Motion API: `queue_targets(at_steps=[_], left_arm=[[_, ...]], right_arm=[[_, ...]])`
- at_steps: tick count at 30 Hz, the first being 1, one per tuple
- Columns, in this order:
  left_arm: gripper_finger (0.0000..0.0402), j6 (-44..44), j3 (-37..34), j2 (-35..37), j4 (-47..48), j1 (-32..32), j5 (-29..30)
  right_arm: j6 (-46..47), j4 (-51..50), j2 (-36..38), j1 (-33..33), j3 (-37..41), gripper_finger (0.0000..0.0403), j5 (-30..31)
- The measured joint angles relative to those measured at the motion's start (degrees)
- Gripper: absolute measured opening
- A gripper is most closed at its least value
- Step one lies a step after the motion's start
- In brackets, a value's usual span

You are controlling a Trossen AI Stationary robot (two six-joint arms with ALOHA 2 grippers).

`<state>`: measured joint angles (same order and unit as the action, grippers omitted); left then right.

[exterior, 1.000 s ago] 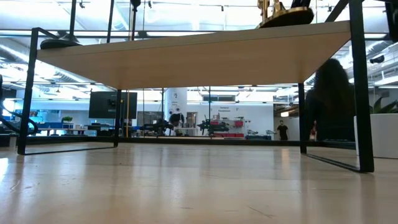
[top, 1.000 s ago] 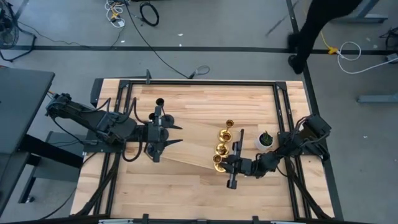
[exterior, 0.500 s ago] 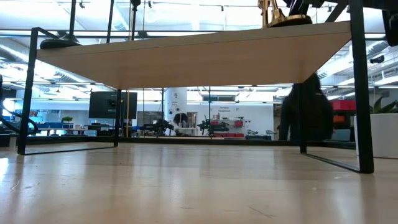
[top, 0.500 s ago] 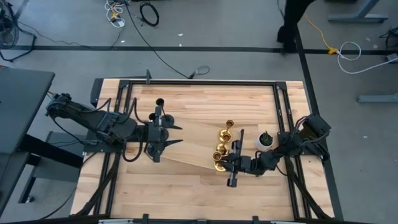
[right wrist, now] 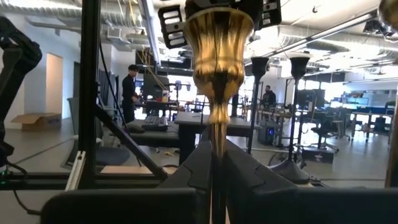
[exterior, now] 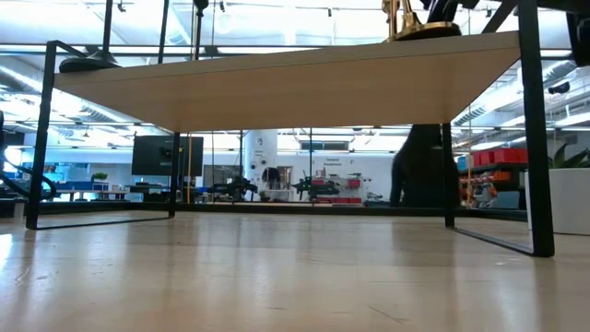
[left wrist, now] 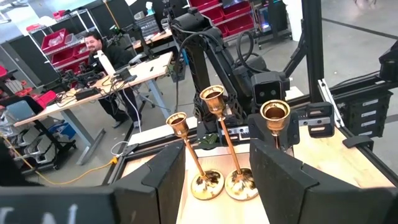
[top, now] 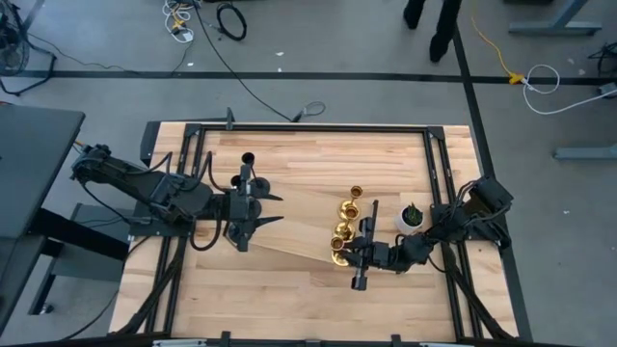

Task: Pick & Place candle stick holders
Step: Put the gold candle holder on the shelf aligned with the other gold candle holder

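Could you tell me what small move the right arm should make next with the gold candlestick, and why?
Probably open the right claw a little wider and back straight off. Its fingers hug the stem of the gold candlestick, which stands upright at the near end of the gold row, so it looks already placed.

Right gripper [top: 353,253] reaches in from the table's right side, fingers [right wrist: 202,165] nearly together; left gripper [top: 273,208] waits mid-table, fingers apart

A small white pot [top: 409,216] with a green plant is sitting near the right edge of a wooden table [top: 289,280], while a person [top: 431,19] is standing beyond it.
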<state>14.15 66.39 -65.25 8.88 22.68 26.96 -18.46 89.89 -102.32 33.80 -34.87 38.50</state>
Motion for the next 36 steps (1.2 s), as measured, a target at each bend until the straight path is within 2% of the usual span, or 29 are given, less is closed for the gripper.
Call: queue_targets(at_steps=[6, 14, 22, 31, 36], left_arm=[[0.0181, 0.04, -0.01, 0.0, 0.0, 0.0, 0.01], [0.0181, 0.02, -0.01, 0.0, 0.0, 0.0, 0.02], [0.0181, 0.06, -0.01, -0.02, 0.0, 0.0, 0.0], [0.0181, 0.11, 0.0, -0.04, 0.0, 0.0, 0.0], [0.0181, 0.04, -0.02, -0.04, 0.0, -0.35, 0.02]], right_arm=[[-1.06, 0.02, 0.0, 0.03, -0.64, 0.0031, 0.55], [-4.45, -0.54, 0.0, 1.92, -0.66, 0.0035, 9.0], [-2.26, -0.39, 0.0, 2.49, -0.66, 0.0049, 7.35], [-1.05, -0.02, 0.05, 2.23, -1.23, 0.0047, 3.78], [-4.54, -2.39, 1.38, 2.45, -3.32, 0.0048, 7.21]])
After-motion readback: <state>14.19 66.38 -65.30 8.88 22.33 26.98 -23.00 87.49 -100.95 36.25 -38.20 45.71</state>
